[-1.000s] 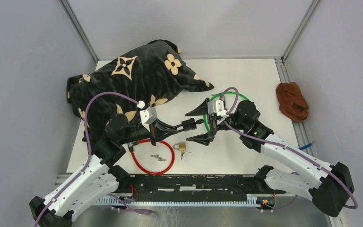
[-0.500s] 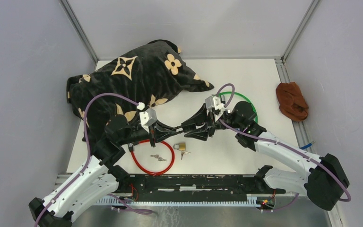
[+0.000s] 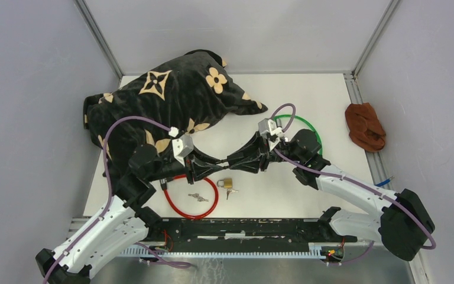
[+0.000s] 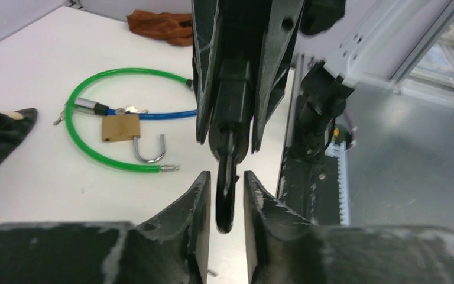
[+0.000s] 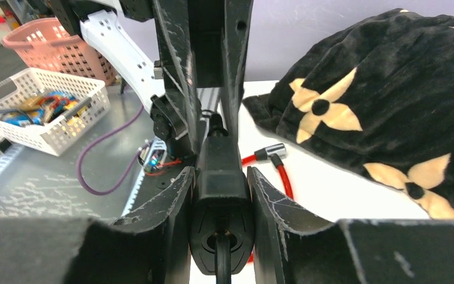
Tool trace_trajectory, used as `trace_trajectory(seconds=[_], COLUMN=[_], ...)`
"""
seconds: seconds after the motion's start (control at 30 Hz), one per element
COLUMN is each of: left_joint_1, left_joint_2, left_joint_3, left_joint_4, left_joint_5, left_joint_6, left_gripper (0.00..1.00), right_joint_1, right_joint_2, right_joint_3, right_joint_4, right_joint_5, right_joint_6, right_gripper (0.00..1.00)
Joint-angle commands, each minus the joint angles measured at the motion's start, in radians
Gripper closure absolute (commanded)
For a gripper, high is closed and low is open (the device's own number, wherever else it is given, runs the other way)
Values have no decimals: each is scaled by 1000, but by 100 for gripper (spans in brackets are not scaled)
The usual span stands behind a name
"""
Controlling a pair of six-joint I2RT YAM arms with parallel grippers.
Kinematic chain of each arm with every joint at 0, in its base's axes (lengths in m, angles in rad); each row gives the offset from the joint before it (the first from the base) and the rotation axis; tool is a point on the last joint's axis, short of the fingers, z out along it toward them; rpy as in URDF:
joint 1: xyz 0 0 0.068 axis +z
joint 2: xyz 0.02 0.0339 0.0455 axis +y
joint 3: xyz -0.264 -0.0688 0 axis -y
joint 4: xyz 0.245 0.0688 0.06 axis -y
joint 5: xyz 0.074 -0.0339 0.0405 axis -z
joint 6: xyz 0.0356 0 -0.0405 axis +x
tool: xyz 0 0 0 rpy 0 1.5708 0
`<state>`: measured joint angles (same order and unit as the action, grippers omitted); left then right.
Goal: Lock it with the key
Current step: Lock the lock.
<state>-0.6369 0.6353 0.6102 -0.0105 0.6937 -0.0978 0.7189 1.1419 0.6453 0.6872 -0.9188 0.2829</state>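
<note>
The white surface [image 3: 307,94] carries a black cushion [image 3: 165,100] with tan flower prints at the upper left. Low in the middle lies a red cable loop [image 3: 193,216] with small keys [image 3: 198,197] inside it. Just right of the loop sit a brass padlock [image 3: 227,182] and another key [image 3: 232,191]. Right of centre lies a green cable loop [image 4: 130,71]. The left wrist view shows a second padlock [image 4: 120,127] inside it, shackle open. A brown cloth [image 3: 365,126] sits at the right edge.
</note>
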Motion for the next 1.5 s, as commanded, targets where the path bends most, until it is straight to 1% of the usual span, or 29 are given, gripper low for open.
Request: trace_trajectory(seconds=[0.0,0.07,0.17,0.27,0.33,0.43,0.6,0.73,0.83,0.87,0.93,1.03,1.2,1.23,1.27,1.33,1.37,1.47], left_joint_1=[0,15,32,34,35,35,31,16,16,16,15,12,11,11,11,10,10,1], left_joint_2=[-55,-81,-104,-111,-107,-88,-52,-36,-30,-29,-25,-27,-31,-30,-30,-27,-24,-11], left_joint_3=[44,43,34,16,-6,-34,-27,-29,-30,-32,-34,-38,-47,-47,-46,-39,-35,-31], left_joint_4=[155,153,162,202,235,308,372,365,365,365,358,346,336,336,343,360,365,371], left_joint_5=[-3,-44,-62,-82,-106,-93,-80,-32,-42,-37,-20,-12,4,2,3,-8,-15,-39], left_joint_6=[-123,-171,-250,-339,-398,-465,-477,-425,-403,-398,-387,-367,-332,-330,-330,-330,-329,-315], left_gripper=[58,48,41,39,40,42,50,54,67,70,71,68,66,68,74,92,97,98], right_joint_1=[-33,-47,-48,-47,-48,-45,-32,-20,-14,-12,-13,-13,-12,-12,-12,-9,-4,31], right_joint_2=[-34,-40,-44,-42,-36,-30,-25,-23,-14,-13,-12,-16,-21,-22,-22,-21,-19,-12], right_joint_3=[-54,-70,-68,-74,-67,-63,-50,-36,-24,-22,-17,-13,-13,-12,-12,-13,-15,-7], right_joint_4=[295,429,517,612,658,654,614,571,573,574,574,570,554,550,547,537,523,465], right_joint_5=[49,50,62,81,80,92,96,105,99,99,98,97,96,95,94,96,100,120], right_joint_6=[182,279,346,408,436,427,393,351,351,351,349,347,337,335,333,326,316,260], right_gripper=[100,100,100,100,100,100,100,100,100,100,100,100,100,100,100,100,100,100])
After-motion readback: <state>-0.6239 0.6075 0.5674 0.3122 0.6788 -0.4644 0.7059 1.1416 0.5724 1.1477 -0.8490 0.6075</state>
